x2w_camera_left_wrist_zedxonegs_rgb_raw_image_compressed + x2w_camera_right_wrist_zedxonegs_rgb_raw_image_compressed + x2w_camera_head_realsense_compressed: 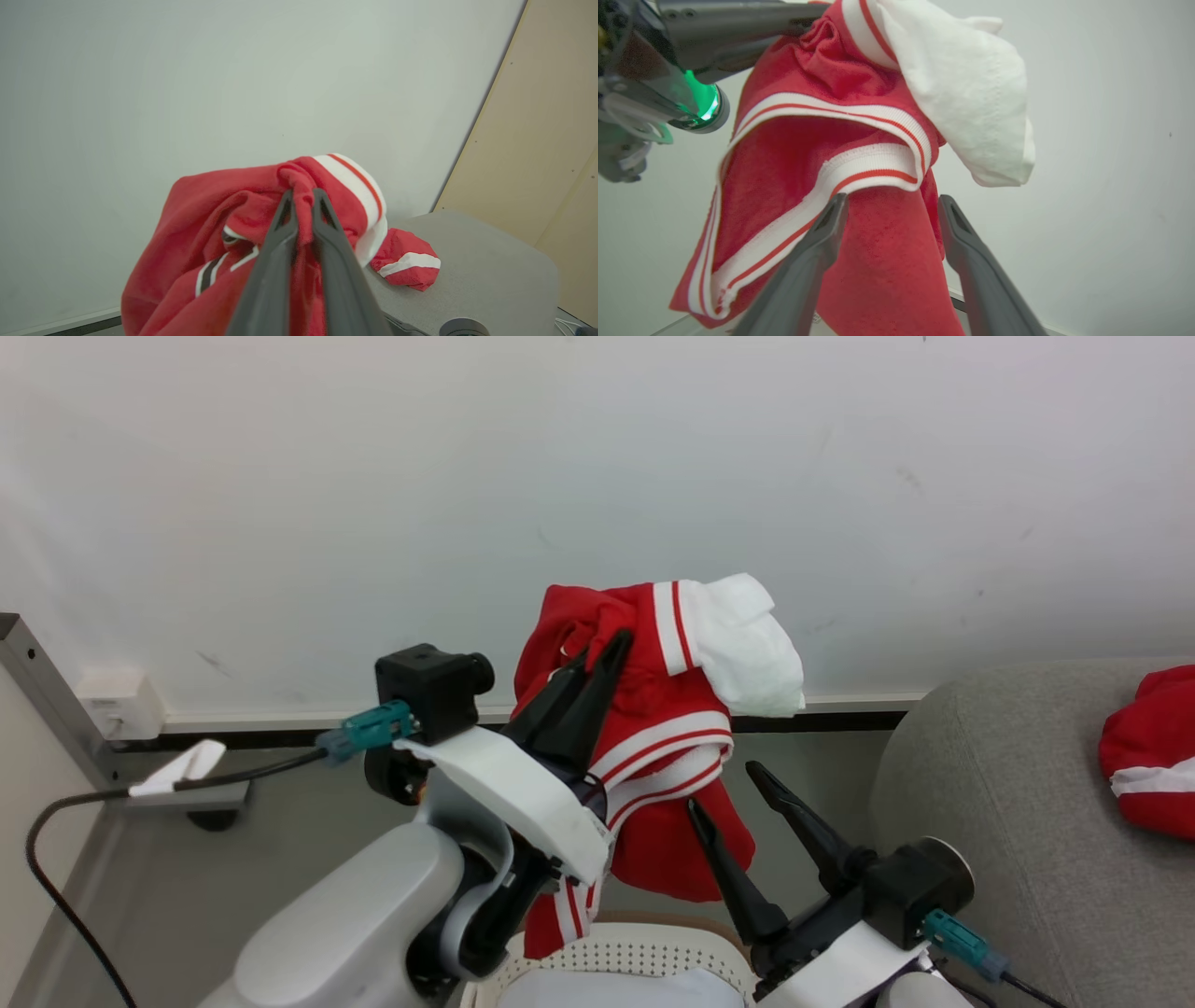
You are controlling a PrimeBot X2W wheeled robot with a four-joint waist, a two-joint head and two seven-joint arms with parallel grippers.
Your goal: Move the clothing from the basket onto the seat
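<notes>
One garment (1153, 756) on seat (999, 831); held garment (667, 840) aloft

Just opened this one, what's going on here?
The robot is shifting laundry from basket to sofa. Its left jaws are shut on a bunched red garment with white trim, holding it in the air above the basket. The right jaws stand open beside the cloth's hanging lower part and grip nothing. A second red garment lies on the grey seat at the right.
</notes>
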